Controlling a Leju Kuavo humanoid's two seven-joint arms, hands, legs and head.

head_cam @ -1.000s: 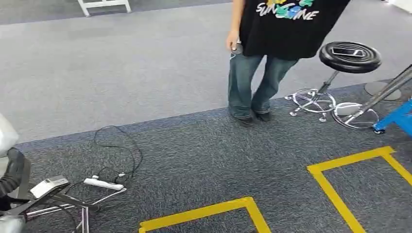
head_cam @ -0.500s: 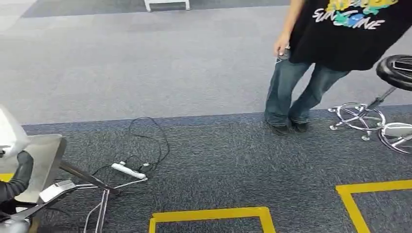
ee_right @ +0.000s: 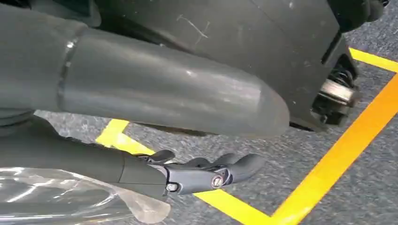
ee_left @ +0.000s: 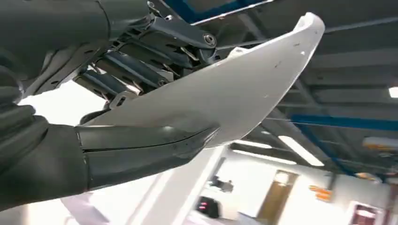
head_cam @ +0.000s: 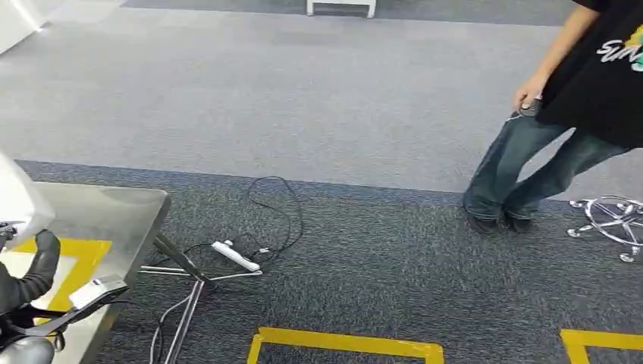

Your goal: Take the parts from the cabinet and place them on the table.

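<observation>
My left hand shows at the lower left of the head view, a dark finger raised, with the white part above it. In the left wrist view the left hand grips this white curved shell part, its thumb against one face and its darker fingers against the other. A steel table with yellow tape on it lies just ahead of that hand. My right hand hangs above the carpet with its fingers stretched out, apart from the thumb, nothing between them.
A person in jeans and a black shirt stands at the right, beside a chrome stool base. A power strip with looped cables and a metal stand lie by the table. Yellow floor tape marks the carpet. Crinkled clear plastic sits beside my right hand.
The camera has swung left: the person and stool slid toward the right edge, and the steel table came into view at the lower left. My left hand keeps its hold on the white part.
</observation>
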